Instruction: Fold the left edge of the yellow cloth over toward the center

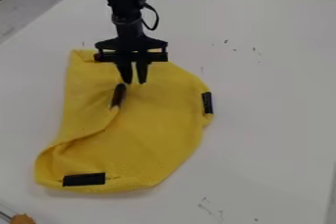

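My gripper [134,81] hangs over the upper part of a yellow cloth [157,129], its two fingers a little apart and nothing seen between them. Just below the left fingertip, a dark strip [118,95] lies on the cloth at the upper end of a crease. Whether the fingertips touch the cloth, I cannot tell. The cloth is spread out, with its left side folded over and a crease curving down to the lower left corner. One black strip [207,102] marks its right edge, another black strip [84,179] its bottom edge.
The white table [269,120] lies around the cloth and carries small dark marks at the upper right and lower right. An orange-brown object [22,219] with a thin rod beside it sits at the bottom left corner. Dark items stand beyond the table's far edge.
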You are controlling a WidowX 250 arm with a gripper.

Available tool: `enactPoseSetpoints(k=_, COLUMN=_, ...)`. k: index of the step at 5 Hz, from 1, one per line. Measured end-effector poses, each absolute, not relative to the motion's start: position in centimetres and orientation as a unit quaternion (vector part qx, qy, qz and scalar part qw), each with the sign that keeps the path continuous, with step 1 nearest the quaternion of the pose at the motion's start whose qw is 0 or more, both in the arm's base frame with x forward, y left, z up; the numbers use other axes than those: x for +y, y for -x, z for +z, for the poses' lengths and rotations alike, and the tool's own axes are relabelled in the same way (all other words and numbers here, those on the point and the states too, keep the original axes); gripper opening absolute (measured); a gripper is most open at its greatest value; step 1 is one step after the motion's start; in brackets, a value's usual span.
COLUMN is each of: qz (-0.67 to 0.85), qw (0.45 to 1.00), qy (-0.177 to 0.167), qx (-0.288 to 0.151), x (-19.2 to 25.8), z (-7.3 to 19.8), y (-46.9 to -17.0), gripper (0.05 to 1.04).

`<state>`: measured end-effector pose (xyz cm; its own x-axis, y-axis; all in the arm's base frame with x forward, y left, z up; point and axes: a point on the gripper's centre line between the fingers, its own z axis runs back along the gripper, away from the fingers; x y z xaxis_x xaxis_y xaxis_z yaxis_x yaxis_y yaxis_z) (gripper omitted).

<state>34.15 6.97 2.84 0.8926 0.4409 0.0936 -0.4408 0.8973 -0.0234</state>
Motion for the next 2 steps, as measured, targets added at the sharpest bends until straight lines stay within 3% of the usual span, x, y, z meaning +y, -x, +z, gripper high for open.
enactPoseSetpoints(k=1, qz=0.232, qw=0.971, qy=-0.016, qx=-0.050, x=4.69, z=3.79, y=-34.65, gripper=0.769)
enactPoseSetpoints(k=2, qz=0.184, qw=0.980, qy=-0.038, qx=-0.062, x=5.07, z=4.39, y=-35.30, gripper=0.993)
